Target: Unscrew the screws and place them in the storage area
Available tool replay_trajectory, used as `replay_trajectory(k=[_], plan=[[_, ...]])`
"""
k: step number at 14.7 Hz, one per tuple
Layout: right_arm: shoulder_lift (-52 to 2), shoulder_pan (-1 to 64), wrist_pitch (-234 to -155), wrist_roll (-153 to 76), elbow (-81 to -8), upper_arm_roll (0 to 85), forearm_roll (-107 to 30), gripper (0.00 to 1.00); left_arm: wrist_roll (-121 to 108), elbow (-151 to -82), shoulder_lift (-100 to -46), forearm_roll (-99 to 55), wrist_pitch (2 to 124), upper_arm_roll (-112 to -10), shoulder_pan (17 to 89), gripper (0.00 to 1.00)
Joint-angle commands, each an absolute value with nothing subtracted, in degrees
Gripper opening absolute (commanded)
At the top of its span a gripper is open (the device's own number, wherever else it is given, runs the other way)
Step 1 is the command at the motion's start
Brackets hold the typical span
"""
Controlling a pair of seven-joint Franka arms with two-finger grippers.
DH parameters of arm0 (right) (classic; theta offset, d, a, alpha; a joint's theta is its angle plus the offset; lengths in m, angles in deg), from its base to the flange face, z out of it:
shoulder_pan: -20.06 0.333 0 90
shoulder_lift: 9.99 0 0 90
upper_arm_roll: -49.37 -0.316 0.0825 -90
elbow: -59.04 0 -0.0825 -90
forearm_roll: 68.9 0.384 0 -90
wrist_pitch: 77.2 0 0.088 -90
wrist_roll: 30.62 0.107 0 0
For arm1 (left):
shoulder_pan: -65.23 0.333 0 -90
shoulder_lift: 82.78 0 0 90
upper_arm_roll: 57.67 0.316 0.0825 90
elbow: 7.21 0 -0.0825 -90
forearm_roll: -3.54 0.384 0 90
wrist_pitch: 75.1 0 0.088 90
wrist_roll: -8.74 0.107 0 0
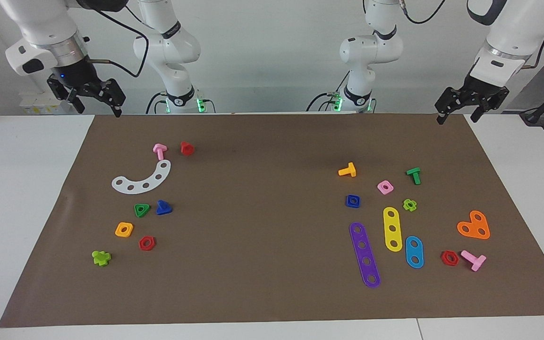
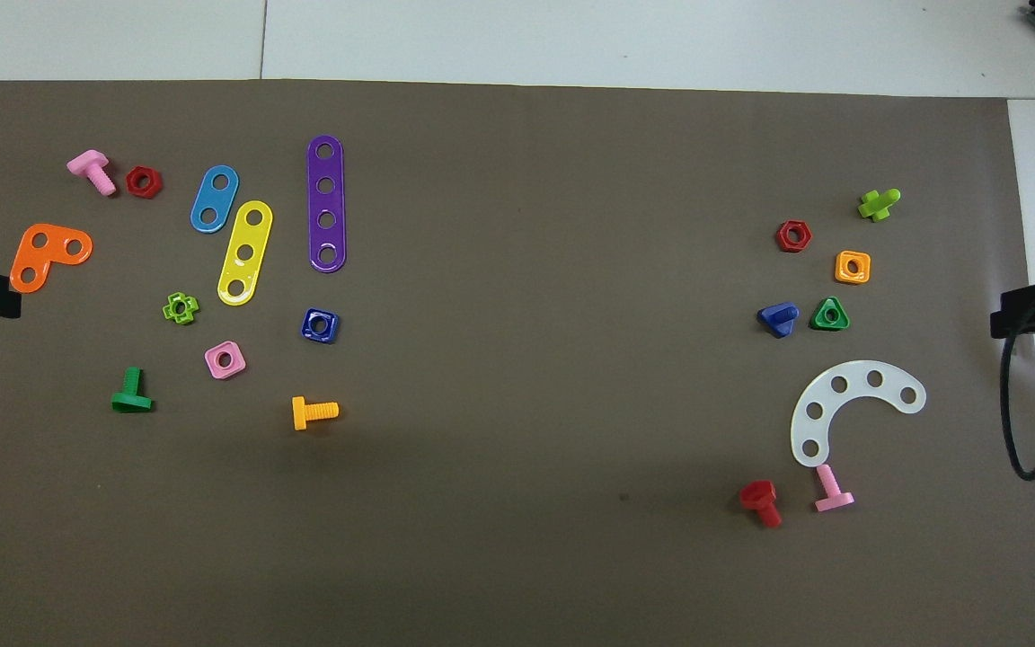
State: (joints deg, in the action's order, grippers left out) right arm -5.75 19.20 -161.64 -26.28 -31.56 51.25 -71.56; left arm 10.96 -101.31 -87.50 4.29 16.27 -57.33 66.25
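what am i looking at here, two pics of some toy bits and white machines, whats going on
Those are two white robot arms at a table. One picture faces them from across the table; the other looks down from above their own end, so the sides are swapped. The left gripper and right gripper hang open over the mat's side edges, about midway along, holding nothing. Loose plastic toy parts lie on the brown mat in two groups. The blue bolt lies beside a green nut at the right arm's end. The blue nut lies apart at the left arm's end, near a purple strip.
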Motion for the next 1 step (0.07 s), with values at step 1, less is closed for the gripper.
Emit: replay_trajectory(k=[1], plan=[[-4.1,19.2,-162.1,-27.5,-33.5,51.0,-70.2,1.0,10.5,-102.9,-89.1,5.6,15.8,-57.3,66.0,1.0]])
